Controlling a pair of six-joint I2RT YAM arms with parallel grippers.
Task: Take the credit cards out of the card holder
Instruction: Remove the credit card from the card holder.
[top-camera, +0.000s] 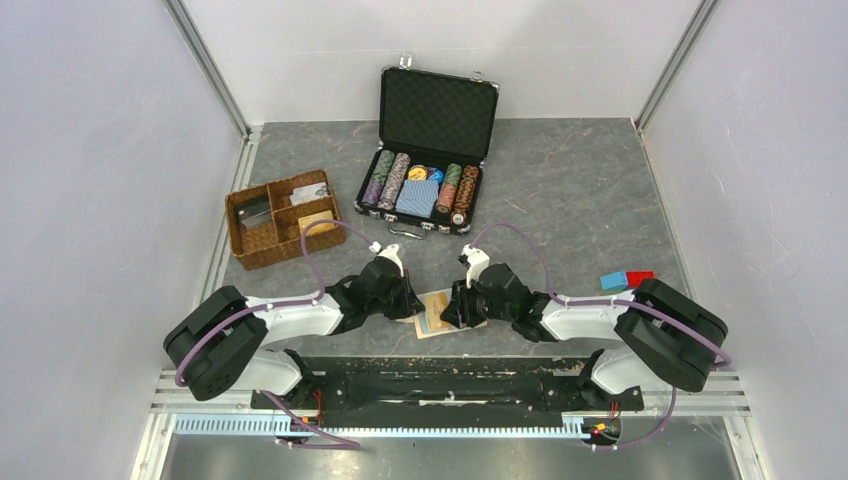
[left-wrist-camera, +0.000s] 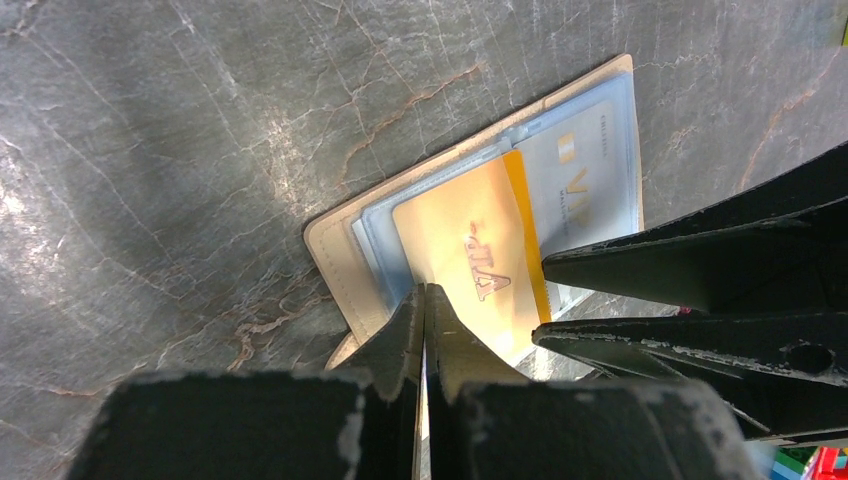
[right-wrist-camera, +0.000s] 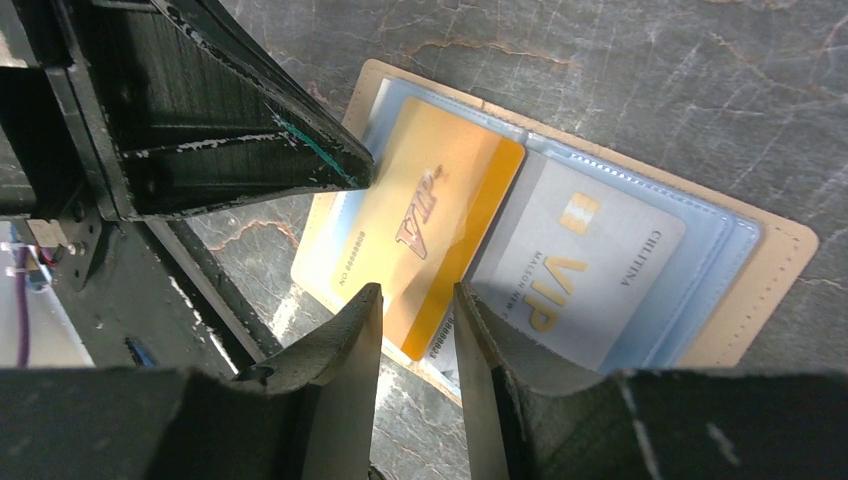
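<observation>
Only the top view showed the wicker tray (top-camera: 290, 252) and the black case (top-camera: 440, 110) beyond. The wrist views showed the card holder (right-wrist-camera: 770, 260) lying open on the table, its gold card (right-wrist-camera: 440, 220) and grey card (right-wrist-camera: 590, 270) both reading "VIP". The left gripper (left-wrist-camera: 425, 300), fingers together, touched the gold card's edge, while the right gripper (right-wrist-camera: 418, 295), fingers apart, straddled its corner.

Between jaws of black right gripper (right-wrist-camera: 418, 300): gold card (right-wrist-camera: 430, 230), orange stripe, embossed VIP. Outside those jaws: silver-grey card (right-wrist-camera: 590, 270), gold VIP lettering. Under both: card holder (right-wrist-camera: 770, 250), tan, pale blue pockets. Marbled dark grey table (left-wrist-camera: 150, 150), rust veins.
</observation>
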